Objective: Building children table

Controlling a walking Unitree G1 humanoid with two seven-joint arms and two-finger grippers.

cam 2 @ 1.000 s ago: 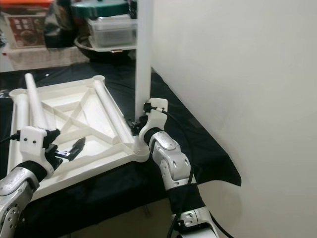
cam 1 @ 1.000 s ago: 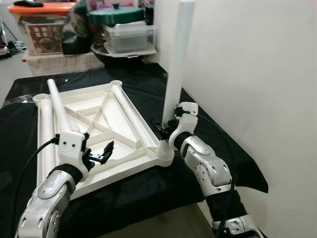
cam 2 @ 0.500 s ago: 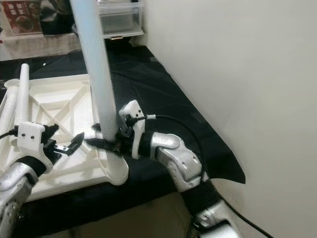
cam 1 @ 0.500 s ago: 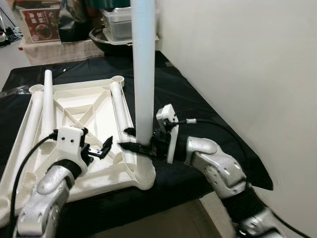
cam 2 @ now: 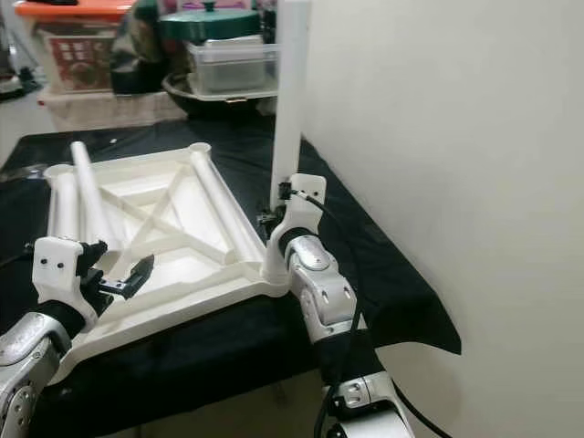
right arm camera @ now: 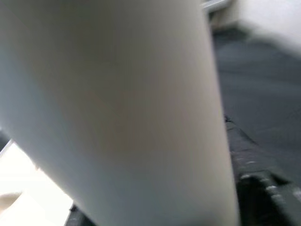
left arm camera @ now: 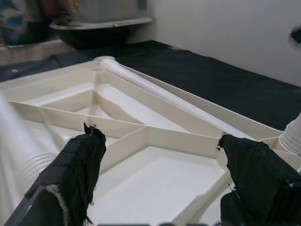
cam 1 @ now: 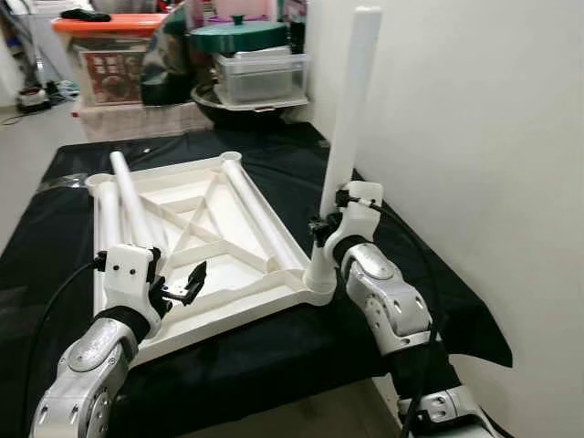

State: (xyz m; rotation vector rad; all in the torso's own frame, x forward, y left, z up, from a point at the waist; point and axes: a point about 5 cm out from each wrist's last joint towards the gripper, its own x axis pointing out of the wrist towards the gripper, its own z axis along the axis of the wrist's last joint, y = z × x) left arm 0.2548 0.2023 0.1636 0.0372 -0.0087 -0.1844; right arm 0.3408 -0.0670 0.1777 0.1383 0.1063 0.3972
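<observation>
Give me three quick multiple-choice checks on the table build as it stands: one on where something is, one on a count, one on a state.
1. Where does the upright white leg stand?
A. In the near corner socket of the upturned tabletop, on the wall side
B. In the far corner socket on the robot's left
C. Flat on the black cloth

2. How many loose legs lie on the tabletop?
A. None
B. One
C. Three

3. How are the left gripper's fingers?
A. Open, holding nothing
B. Shut on a leg
C. Shut on the tabletop's rim

Answers:
1 A: the leg's foot sits in the socket beside the right gripper, next to the wall.
2 C: two lie along the left edge, one along the right rib.
3 A: the left wrist view shows both fingers apart over the tabletop.
</observation>
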